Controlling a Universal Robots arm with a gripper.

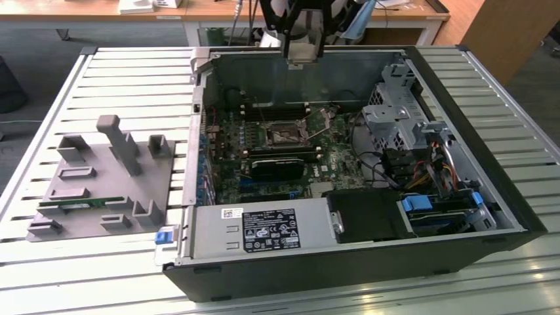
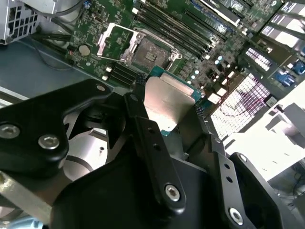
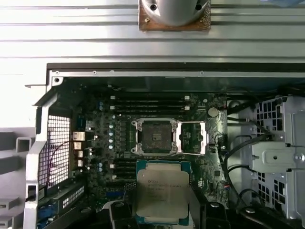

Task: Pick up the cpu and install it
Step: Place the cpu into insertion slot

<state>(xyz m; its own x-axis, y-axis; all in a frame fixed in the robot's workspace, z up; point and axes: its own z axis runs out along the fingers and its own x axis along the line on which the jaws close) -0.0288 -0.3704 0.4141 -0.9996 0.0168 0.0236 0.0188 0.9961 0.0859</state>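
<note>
The cpu (image 3: 161, 192), a flat square chip with a shiny silver top and a greenish rim, is held by its edges between two black fingers (image 2: 143, 119). My gripper (image 3: 164, 210) is shut on it. In the exterior view the gripper (image 1: 298, 58) hangs above the far wall of the open computer case (image 1: 512, 216), over the motherboard. The cpu (image 2: 169, 102) is apart from the board and a short way from the socket (image 3: 155, 136). The socket (image 1: 284, 134) is open, its black centre bare and its metal frame (image 3: 191, 138) flipped aside.
A grey fixture plate (image 1: 96, 177) with blocks and a green memory stick (image 1: 83, 205) lies at the exterior view's left. Inside the case are a power supply (image 1: 262, 230), a metal drive cage (image 1: 394, 118), cables (image 1: 420, 174) and memory slots (image 3: 147, 102).
</note>
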